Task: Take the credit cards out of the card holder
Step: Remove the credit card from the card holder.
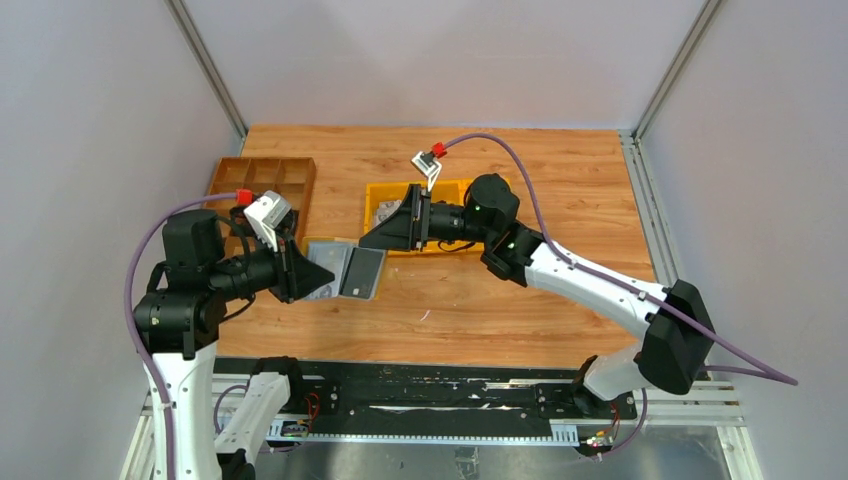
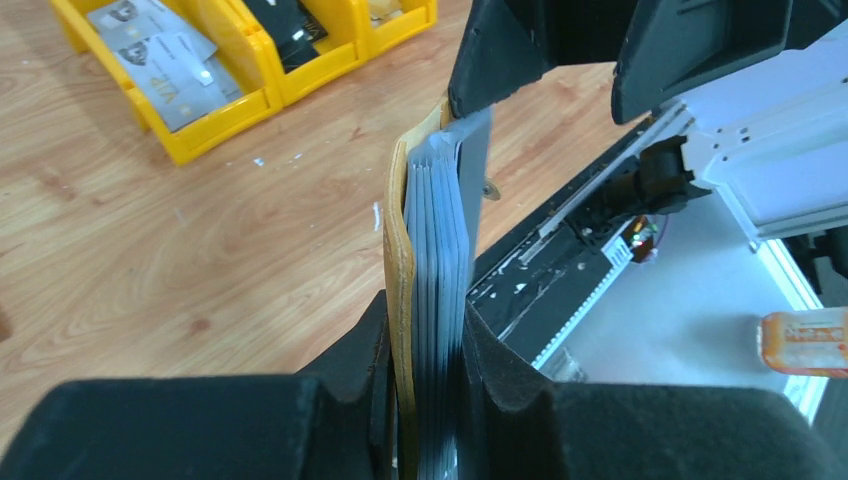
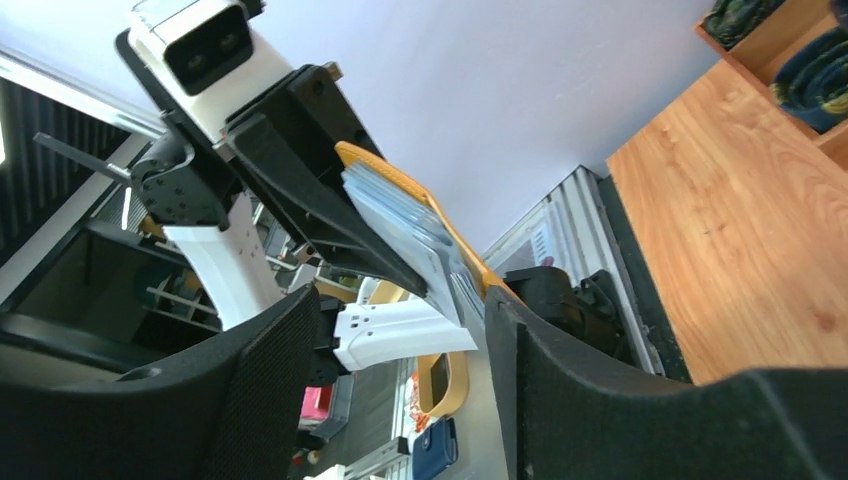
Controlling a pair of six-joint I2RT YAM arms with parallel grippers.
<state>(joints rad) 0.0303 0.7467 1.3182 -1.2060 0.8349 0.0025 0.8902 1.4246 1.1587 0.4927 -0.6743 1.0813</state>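
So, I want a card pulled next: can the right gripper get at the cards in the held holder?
Probably yes. The left gripper clamps one end of the card holder, leaving the cards exposed at the far end, and the open right gripper faces them.

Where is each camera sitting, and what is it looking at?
Top external: high behind the robot, looking down at the table; shows the left arm, right arm, left tool and right tool.
Left wrist: on the left arm, looking along its own fingers clamping the card holder, toward the yellow bins.
Right wrist: on the right arm, looking between its own open fingers at the left tool.
Shared: both wrist views show the card holder and the other arm's tool.
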